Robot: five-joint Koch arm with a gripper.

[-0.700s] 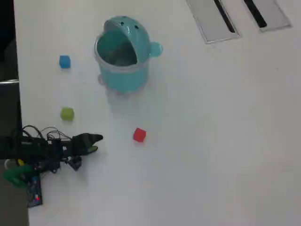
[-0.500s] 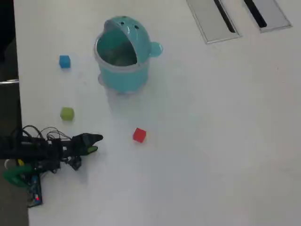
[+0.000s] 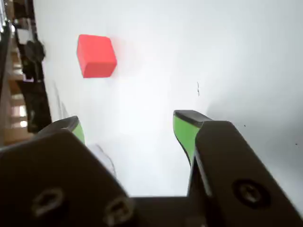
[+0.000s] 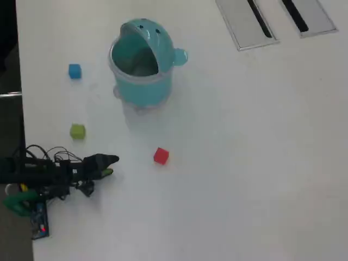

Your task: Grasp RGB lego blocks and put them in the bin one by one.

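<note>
Item: white, smooth, matte tabletop [image 4: 261, 163], plain surface; two grey rectangular slotted panels [image 4: 247, 22] set flush at its top edge in my overhead view.

Item: teal round plastic bin [image 4: 142, 81], glossy, with a domed hinged lid [image 4: 147, 32] tipped back and open, a small round side knob [image 4: 180, 55] and dark dot eyes on the lid. I see into the mouth from overhead; the interior reads as shadowed teal and I make out no block in it.

Item: small red cube-like block [image 4: 160, 156] [image 3: 96, 55], matte, soft-edged, resting on the tabletop below the bin and well apart from it. In my wrist view it sits ahead of the fingers, up and to the left, touching nothing.

Item: small yellow-green block [image 4: 77, 131], rounded corners, on the tabletop left of the bin.

Item: small blue block [image 4: 74, 70], on the tabletop left of the bin, nearer the top edge.

Item: my black plastic gripper [image 3: 130, 130] [image 4: 110, 165] with green pads [image 3: 182, 132], screw heads visible on its body. The jaws stand wide apart, bare table between them, holding nothing. Overhead, it lies low at the left, loose black cables [image 4: 43, 152] behind it, the red block off to its right.
</note>
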